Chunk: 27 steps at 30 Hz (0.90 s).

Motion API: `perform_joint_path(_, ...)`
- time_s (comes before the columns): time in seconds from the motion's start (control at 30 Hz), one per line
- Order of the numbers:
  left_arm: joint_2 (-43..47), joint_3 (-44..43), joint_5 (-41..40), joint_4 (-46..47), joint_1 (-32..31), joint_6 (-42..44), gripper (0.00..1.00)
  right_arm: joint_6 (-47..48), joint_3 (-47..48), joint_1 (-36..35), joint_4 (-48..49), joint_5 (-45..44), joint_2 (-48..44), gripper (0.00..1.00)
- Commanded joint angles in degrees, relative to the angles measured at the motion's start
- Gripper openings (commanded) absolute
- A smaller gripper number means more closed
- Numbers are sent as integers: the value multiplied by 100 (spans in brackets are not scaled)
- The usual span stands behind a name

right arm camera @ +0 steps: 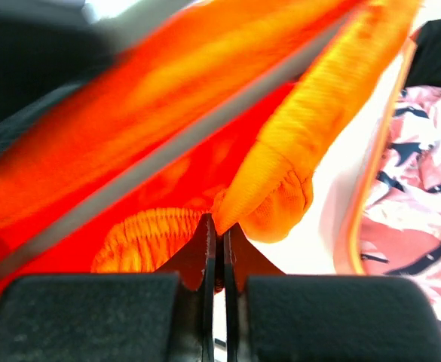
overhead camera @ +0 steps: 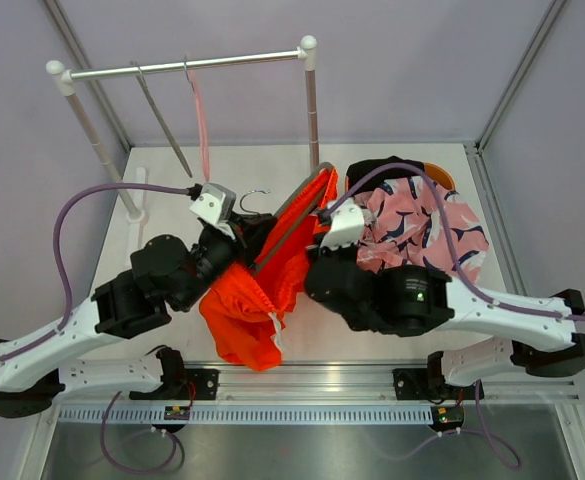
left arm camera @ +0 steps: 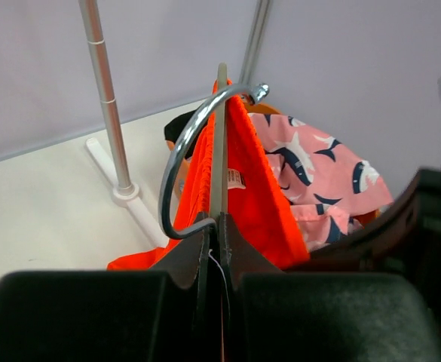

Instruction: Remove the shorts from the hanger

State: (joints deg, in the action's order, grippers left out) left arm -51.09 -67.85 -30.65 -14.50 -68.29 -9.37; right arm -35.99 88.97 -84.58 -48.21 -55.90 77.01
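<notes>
Top external view: we see the orange shorts (overhead camera: pixel 247 310) near the middle of the table, still draped over the hanger (overhead camera: pixel 290 222), which lies tilted from near-left to far-right above the surface. The cloth hangs down from the hanger's bar and bunches toward the near edge. The left gripper (left arm camera: pixel 220 234) has its jaws closed on the hanger's neck, just below the metal hook (left arm camera: pixel 181 162). The right gripper (right arm camera: pixel 218 230) has its jaws pressed together on a fold of the orange shorts at the gathered waistband.

Just right of the hanger, the pink shorts (overhead camera: pixel 422 230) with navy-and-white print lie crumpled in a basket, and the black shorts (overhead camera: pixel 382 170) lie touching them on the far side. The basket's brown-orange curved rim (overhead camera: pixel 438 176) shows at the far edge of that pile.

The table (overhead camera: pixel 172 170) is white. At its far-left stands a clothes rack (overhead camera: pixel 192 65) with a metal rail and white end caps, and a grey hanger (overhead camera: pixel 162 125) and a pink hanger (overhead camera: pixel 202 125) hang from it. Pale lilac-grey walls close in the far and side edges, and a metal mounting rail (overhead camera: pixel 312 380) runs along the near edge.
</notes>
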Motion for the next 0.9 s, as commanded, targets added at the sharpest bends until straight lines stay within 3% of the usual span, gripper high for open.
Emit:
perform_joint_path(0.0, 317, -150, -188, 740, 132, -240, 0, -514, -274, 282, -83, 343, -563, 0)
perform_joint_path(0.13, 625, -61, 182, 222, 132, -364, 0, -357, -740, 1205, -40, 544, -1170, 0)
perform_joint_path(0.3, 785, -254, 954, -350, 141, -390, 0, 73, -723, 2163, 109, 887, -1198, 0)
perform_joint_path(0.57, 838, -360, 1650, -544, 132, -382, 0, 461, -442, 2682, 496, 1362, -504, 0)
perform_joint_path(0.77, 987, -167, 756, -81, 132, -146, 0, 260, -608, 2552, 1013, 2389, -397, 0)
perform_joint_path(0.83, 917, -1, 150, 218, 141, -75, 0, 128, -749, 2114, 1129, 2190, -450, 0)
perform_joint_path(0.87, 873, 44, -209, 507, 132, 30, 0, 5, -732, 1572, 1155, 1910, -416, 0)
